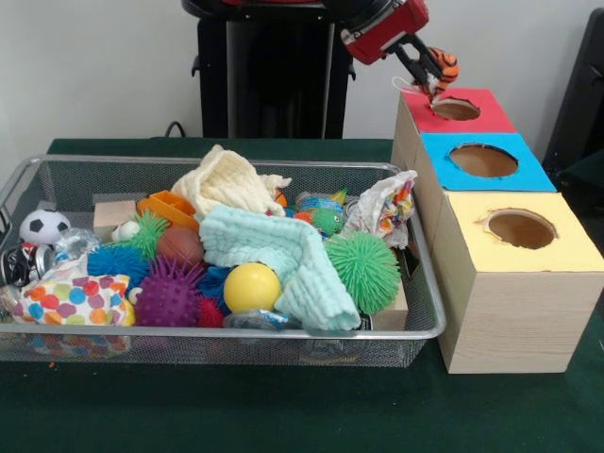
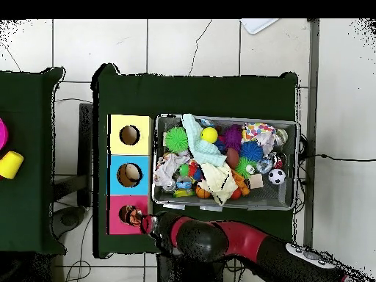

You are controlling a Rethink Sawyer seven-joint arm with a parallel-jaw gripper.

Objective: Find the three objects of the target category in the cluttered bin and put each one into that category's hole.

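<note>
Above the red box (image 1: 460,111), the gripper (image 1: 427,71) holds an orange-and-black striped toy (image 1: 442,64), its fingers closed on it. The toy hangs directly over the red box's round hole (image 1: 456,109), close to the rim; contact with the box cannot be confirmed. In the overhead view the toy (image 2: 133,215) sits at the hole in the red box (image 2: 116,215), with the gripper (image 2: 145,222) just beside it.

Three boxes stand in a row, touching: red, then blue (image 1: 483,162), then yellow (image 1: 517,283). Each has one round hole in its top. Something pale shows inside the blue box's hole (image 2: 129,175) from overhead; what it is cannot be told.

The wire bin (image 1: 429,311) stands just beside the boxes on the green table (image 1: 283,406). It is crowded. Contents seen: a mint cloth (image 1: 283,260), a cream cloth (image 1: 226,181), a yellow ball (image 1: 251,287), a green spiky ball (image 1: 362,272), a purple spiky ball (image 1: 170,294), a blue spiky ball (image 1: 115,261), a soccer ball (image 1: 43,226), a spotted cloth (image 1: 71,300), a patterned cloth (image 1: 385,208) at the end near the boxes, and a wooden block (image 1: 113,215).
</note>
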